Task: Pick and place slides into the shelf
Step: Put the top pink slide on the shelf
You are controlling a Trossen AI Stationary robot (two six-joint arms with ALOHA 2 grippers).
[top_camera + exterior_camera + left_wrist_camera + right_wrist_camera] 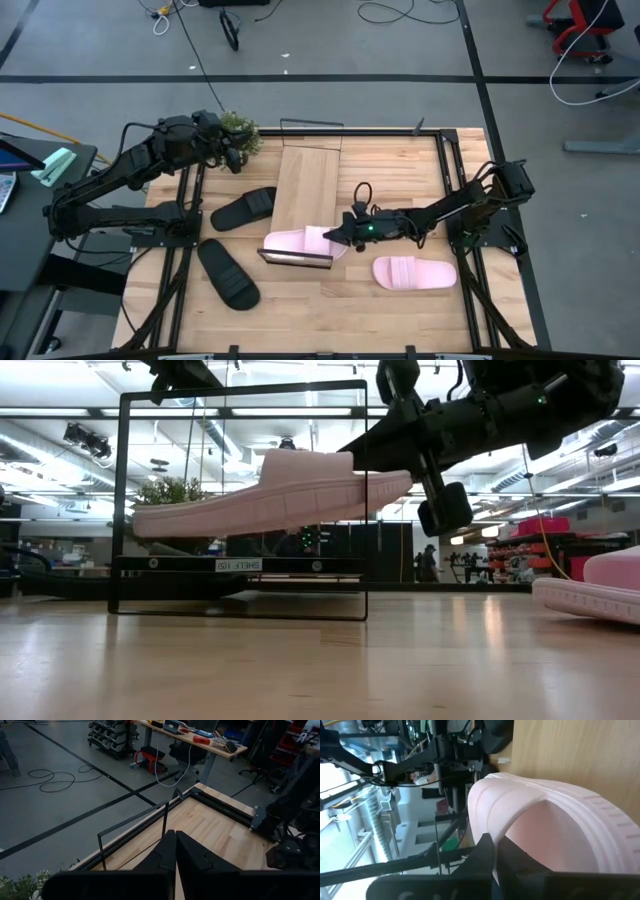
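Observation:
My right gripper (343, 233) is shut on a pale pink slide (300, 242) and holds it over the near end of the shelf (305, 185), a light-wood plank with black wire frame ends. In the low view this slide (270, 490) hangs inside the near wire frame (120, 500), above the plank. The second pink slide (413, 272) lies sole-down on the table right of the shelf. Two black slides (243, 209) (228, 272) lie sole-down left of it. My left gripper (238, 158) waits shut and empty at the far left corner; in its wrist view the left gripper (175, 855) points past the shelf's far frame. My right gripper (492, 857) pinches the pink slide between its two fingers at the slide's end toward the table's right (512, 827), close to the strap. The fingers come level from the table's right, along the slide. The slide is lifted clear, nearly level, its free end (150, 520) slightly lower.
A small green plant (242, 128) stands at the table's far edge beside my left gripper. The shelf's far wire frame (310, 124) rises at the far edge. Bare tabletop (330, 310) lies along the near side. Black rails run down both sides of the table.

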